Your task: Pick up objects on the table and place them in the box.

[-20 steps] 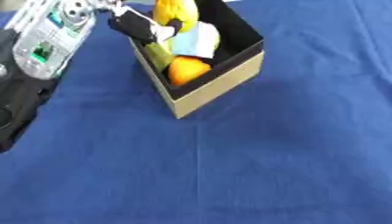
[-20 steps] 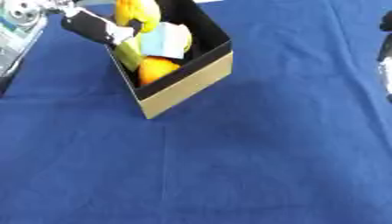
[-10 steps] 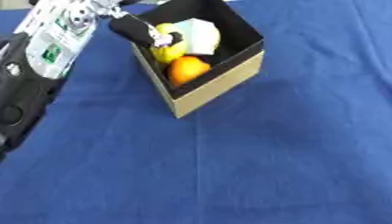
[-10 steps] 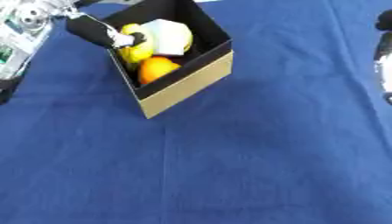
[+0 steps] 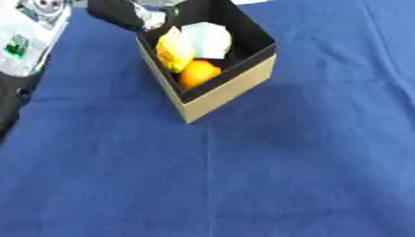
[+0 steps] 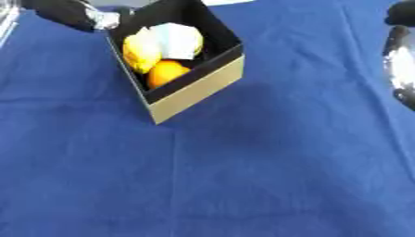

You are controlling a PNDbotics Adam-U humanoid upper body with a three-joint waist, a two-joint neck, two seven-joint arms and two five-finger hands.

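A box with tan walls and a black inside stands on the blue cloth at the upper middle. Inside it lie a yellow object, an orange and a pale white-blue object. My left hand shows as a black finger with a silver tip at the box's far left corner, straight and holding nothing. At the right edge of the right eye view only a black and silver part of my right hand is visible.
Blue cloth covers the whole table, and nothing lies on it in front of the box. My left forearm, white and black, fills the upper left corner.
The yellow object, held above the box by my left hand, now lies inside the box. The left hand has let go and drawn back toward the upper left.
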